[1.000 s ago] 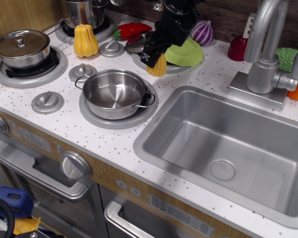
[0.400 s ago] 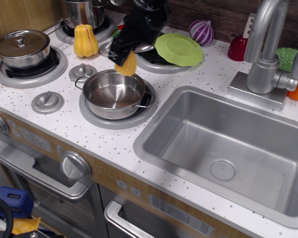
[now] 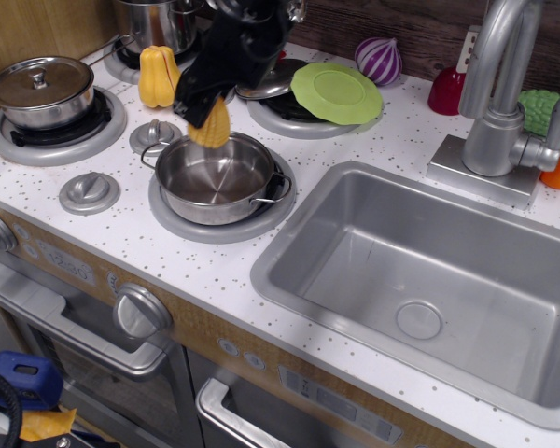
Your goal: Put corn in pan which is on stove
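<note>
My black gripper (image 3: 203, 105) is shut on the corn (image 3: 212, 125), a small yellow bumpy cob, and holds it just above the far rim of the pan (image 3: 215, 175). The pan is a wide shallow shiny steel pan with two wire loop handles. It stands empty on the front right burner of the stove (image 3: 93, 245), which has a white speckled top and grey knobs.
A lidded steel pot (image 3: 41, 89) sits on the left burner, a tall steel pot (image 3: 157, 21) at the back. A yellow squash toy (image 3: 159, 77), green plate (image 3: 336, 91), purple onion (image 3: 379, 61), sink (image 3: 429, 280) and tap (image 3: 497, 93) are around.
My gripper has carried the corn leftward and toward the front, from beside the green plate to above the pan's far rim. Nothing else has moved.
</note>
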`<state>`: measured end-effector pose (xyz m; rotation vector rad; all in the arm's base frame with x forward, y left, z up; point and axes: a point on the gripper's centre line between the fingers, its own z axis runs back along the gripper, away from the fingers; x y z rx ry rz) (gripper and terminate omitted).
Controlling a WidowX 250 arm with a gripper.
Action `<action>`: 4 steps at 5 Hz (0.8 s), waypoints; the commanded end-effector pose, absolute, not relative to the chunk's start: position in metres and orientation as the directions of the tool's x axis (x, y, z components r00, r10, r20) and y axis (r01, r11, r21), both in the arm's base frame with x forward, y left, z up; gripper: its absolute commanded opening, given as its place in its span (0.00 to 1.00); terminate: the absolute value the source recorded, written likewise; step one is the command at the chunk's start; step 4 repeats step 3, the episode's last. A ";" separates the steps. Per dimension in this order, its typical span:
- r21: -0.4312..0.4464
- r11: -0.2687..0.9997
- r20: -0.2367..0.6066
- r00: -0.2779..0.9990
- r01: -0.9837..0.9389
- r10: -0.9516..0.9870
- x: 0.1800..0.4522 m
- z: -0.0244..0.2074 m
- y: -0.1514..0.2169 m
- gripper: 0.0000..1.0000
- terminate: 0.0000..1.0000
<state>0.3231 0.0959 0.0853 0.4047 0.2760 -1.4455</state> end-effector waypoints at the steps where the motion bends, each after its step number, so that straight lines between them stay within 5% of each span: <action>1: 0.172 0.065 -0.383 0.128 0.983 -0.915 0.319 0.093 0.109 1.00 0.00; 2: 0.172 0.065 -0.383 0.128 0.983 -0.915 0.319 0.093 0.109 1.00 0.00; 3: 0.172 0.065 -0.383 0.128 0.983 -0.915 0.319 0.093 0.109 1.00 1.00; 4: 0.172 0.065 -0.383 0.128 0.983 -0.915 0.319 0.093 0.109 1.00 1.00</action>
